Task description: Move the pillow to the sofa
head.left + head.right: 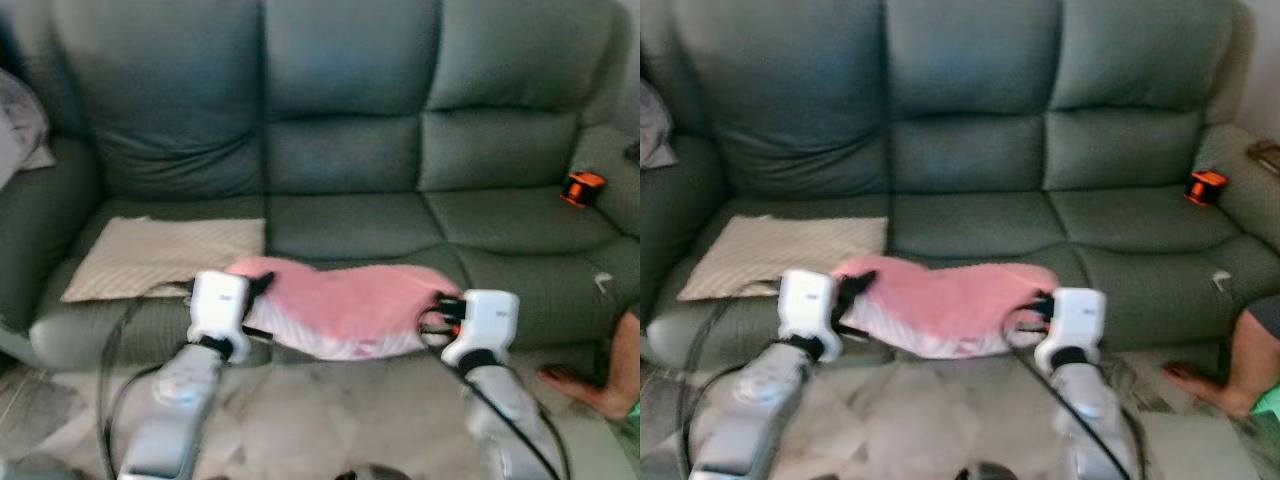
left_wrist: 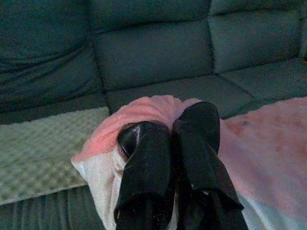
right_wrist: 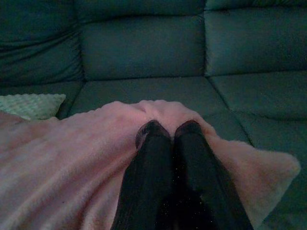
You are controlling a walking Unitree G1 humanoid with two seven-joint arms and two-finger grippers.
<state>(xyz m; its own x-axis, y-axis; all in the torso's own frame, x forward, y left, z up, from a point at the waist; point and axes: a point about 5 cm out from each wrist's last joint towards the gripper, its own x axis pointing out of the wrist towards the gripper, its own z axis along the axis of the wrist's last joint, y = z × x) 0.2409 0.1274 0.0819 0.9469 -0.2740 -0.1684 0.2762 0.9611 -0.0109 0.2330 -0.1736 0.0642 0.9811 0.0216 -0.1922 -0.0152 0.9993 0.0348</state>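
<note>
Pink pillow (image 1: 345, 305) centre frame, held up in front of sofa (image 1: 340, 160) seat. Left gripper (image 2: 170, 136) and right gripper (image 3: 169, 132) each pinched tight on an end, spreading load, keeping pillow level for placing.

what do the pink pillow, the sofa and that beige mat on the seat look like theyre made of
Pink pillow: soft fleece-like fabric on top, fuzzy in the wrist views, with a smoother whitish underside; it bunches where the left gripper and right gripper pinch it. Sofa: grey-green leather or faux leather, judging by its smooth, faintly shiny panels. Beige mat: seemingly quilted or bobbled textile, given its dimpled surface.
</note>
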